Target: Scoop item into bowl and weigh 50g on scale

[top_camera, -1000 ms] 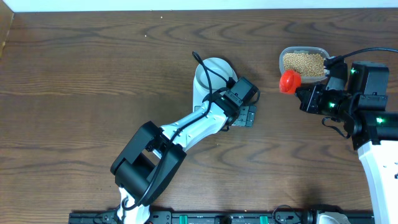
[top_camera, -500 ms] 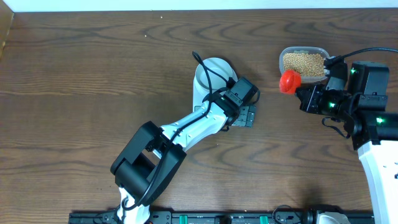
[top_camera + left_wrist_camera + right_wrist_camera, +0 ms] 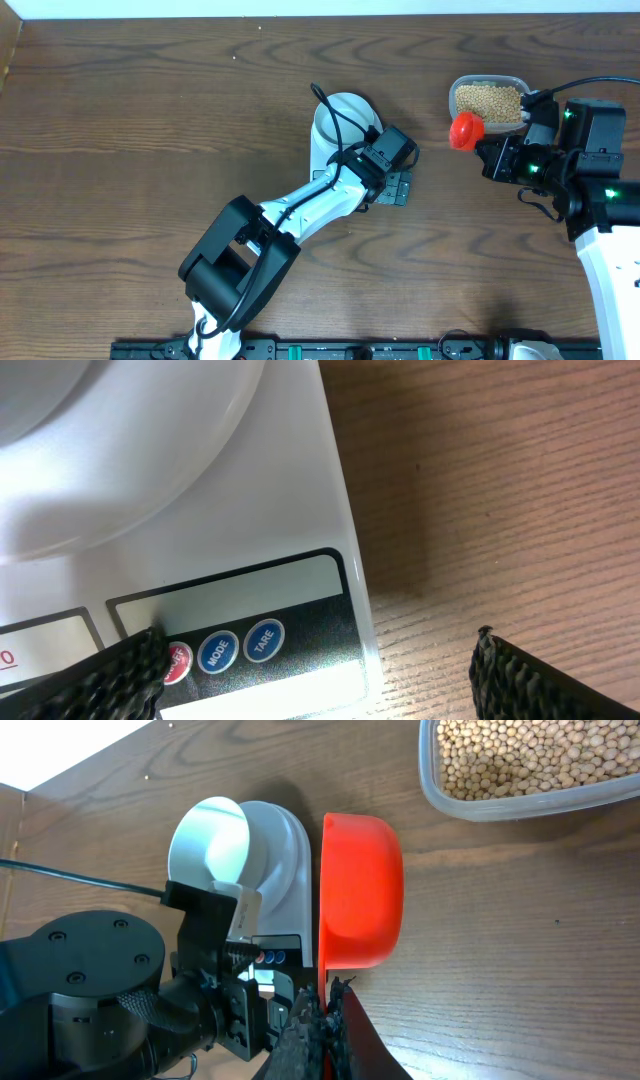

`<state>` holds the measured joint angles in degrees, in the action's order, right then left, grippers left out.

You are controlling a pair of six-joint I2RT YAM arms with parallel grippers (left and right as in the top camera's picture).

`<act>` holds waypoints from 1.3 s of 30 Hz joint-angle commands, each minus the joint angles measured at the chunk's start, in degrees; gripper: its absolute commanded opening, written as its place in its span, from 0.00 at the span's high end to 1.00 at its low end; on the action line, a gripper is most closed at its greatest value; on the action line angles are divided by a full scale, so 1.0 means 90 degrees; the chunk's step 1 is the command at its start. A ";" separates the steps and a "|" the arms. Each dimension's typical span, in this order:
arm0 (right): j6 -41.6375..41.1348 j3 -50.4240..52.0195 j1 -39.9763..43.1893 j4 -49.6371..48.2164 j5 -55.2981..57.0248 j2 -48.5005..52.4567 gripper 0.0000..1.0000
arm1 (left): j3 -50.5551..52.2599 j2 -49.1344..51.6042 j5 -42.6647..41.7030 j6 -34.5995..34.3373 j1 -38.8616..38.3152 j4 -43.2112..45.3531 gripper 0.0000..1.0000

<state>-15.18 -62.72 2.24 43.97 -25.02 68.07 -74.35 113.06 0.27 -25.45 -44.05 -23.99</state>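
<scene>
Unmoved, right claw [image 3: 322,1015] stays clamped on scoop [image 3: 360,890].

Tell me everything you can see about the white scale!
The scale is a flat white rectangle that looks like plastic, lying on the brown wood table. One end has a dark panel with a grey display, showing no numbers I can read. Below it are three round buttons: a red one, a blue MODE and a blue TARE. The bowl sits on the other end. The left claw hangs open over the panel, one finger partly hiding the red button.
</scene>
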 commanded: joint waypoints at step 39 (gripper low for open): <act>0.0124 -0.0112 0.0019 -0.0027 0.0007 -0.0092 0.99 | 0.0168 0.0299 -0.0648 -0.0112 -0.0061 0.0034 0.02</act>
<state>-14.81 -62.72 2.24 43.88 -25.02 68.07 -74.32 113.14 -0.91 -25.47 -44.07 -23.53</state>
